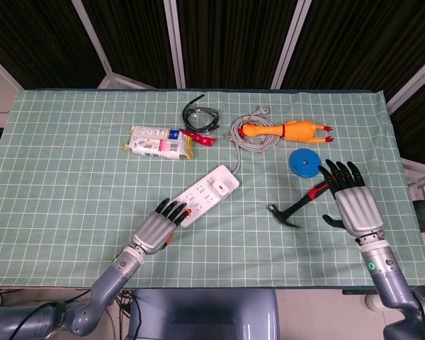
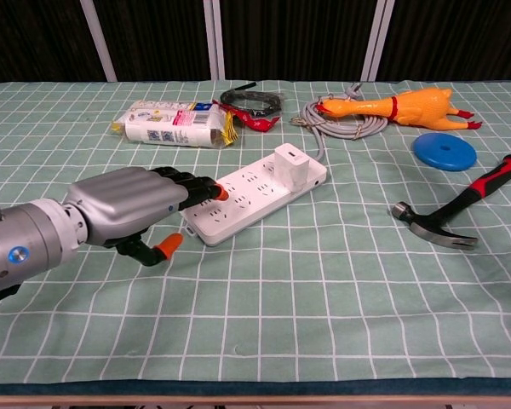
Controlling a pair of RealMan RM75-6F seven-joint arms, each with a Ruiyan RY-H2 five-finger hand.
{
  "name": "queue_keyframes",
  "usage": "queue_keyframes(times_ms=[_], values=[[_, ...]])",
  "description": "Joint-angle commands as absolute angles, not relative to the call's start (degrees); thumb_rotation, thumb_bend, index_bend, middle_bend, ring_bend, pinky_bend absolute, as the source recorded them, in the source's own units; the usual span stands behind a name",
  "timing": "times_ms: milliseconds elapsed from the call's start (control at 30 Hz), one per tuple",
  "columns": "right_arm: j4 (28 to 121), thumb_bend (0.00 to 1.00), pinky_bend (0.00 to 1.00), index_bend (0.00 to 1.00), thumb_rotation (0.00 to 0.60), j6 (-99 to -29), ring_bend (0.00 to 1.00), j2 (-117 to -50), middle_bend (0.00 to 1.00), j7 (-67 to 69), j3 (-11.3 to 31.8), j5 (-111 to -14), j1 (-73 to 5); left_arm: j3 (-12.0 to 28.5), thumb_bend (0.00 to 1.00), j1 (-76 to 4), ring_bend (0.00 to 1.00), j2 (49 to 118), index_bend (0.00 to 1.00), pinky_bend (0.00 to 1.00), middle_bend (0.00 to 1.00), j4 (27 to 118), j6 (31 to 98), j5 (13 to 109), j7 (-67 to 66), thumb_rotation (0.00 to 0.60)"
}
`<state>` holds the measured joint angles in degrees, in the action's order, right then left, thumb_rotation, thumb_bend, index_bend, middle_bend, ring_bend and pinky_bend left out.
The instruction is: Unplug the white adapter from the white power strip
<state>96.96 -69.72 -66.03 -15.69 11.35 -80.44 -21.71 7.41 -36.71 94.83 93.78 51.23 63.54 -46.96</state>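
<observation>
White and lying diagonally on the green checked cloth (image 1: 71,170), the power strip (image 1: 205,195) anchors the scene. At its near end the left hand (image 1: 156,228) lies palm down, fingers (image 2: 206,189) stretched forward and slightly apart, tips on the strip's near sockets, gripping nothing. The white adapter (image 2: 289,164) stands plugged into the strip's far end, well apart from that hand. Right of the strip lies a hammer (image 1: 306,200) with a red and black handle; the right hand (image 1: 353,205) hovers flat over the handle's end, fingers spread, holding nothing. Beyond the strip are a blue disc (image 1: 305,162), a yellow rubber chicken (image 1: 287,131) on a coiled grey cable (image 2: 345,126), and a white packet (image 1: 158,142).
</observation>
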Motion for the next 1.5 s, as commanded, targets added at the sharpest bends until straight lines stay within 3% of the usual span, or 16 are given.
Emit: queue_keyframes(times_ms=[33, 333, 533, 700, 967, 1500], values=[[98.0, 0.14, 0.0, 0.0, 0.6, -68.2, 0.0, -66.1, 0.0, -16.9, 11.9, -79.9, -23.2, 7.0, 0.58, -37.8, 0.0, 95.6, 0.02, 0.06, 0.01, 92.4, 50.1, 62.6, -46.3, 0.6], [100.9, 0.14, 0.01, 0.0, 0.6, -64.8, 0.0, -67.2, 0.0, -21.8, 14.0, -79.4, -28.2, 5.5, 0.58, -39.0, 0.0, 97.2, 0.03, 0.07, 0.01, 90.2, 49.5, 61.8, -44.9, 0.6], [100.3, 0.14, 0.13, 0.0, 0.6, -62.1, 0.03, -69.8, 0.02, -24.9, 16.6, -80.0, -33.6, 4.7, 0.58, -39.5, 0.0, 97.8, 0.03, 0.07, 0.01, 89.4, 49.6, 61.7, -44.0, 0.6], [94.1, 0.14, 0.21, 0.12, 0.6, -58.3, 0.11, -72.4, 0.12, -23.3, 17.5, -83.8, -39.5, 4.0, 0.58, -39.9, 0.0, 97.8, 0.03, 0.07, 0.01, 89.4, 50.2, 62.1, -43.5, 0.6], [85.3, 0.13, 0.28, 0.25, 0.6, -53.2, 0.2, -76.4, 0.22, -19.1, 15.8, -87.6, -45.4, 3.4, 0.58, -40.3, 0.0, 98.0, 0.03, 0.07, 0.01, 88.9, 50.6, 61.7, -42.9, 0.6], [72.4, 0.13, 0.29, 0.26, 0.6, -48.6, 0.22, -87.2, 0.25, -12.5, 11.3, -89.0, -50.8, 2.7, 0.58, -41.7, 0.0, 99.6, 0.03, 0.08, 0.01, 86.0, 49.9, 61.3, -40.8, 0.6]])
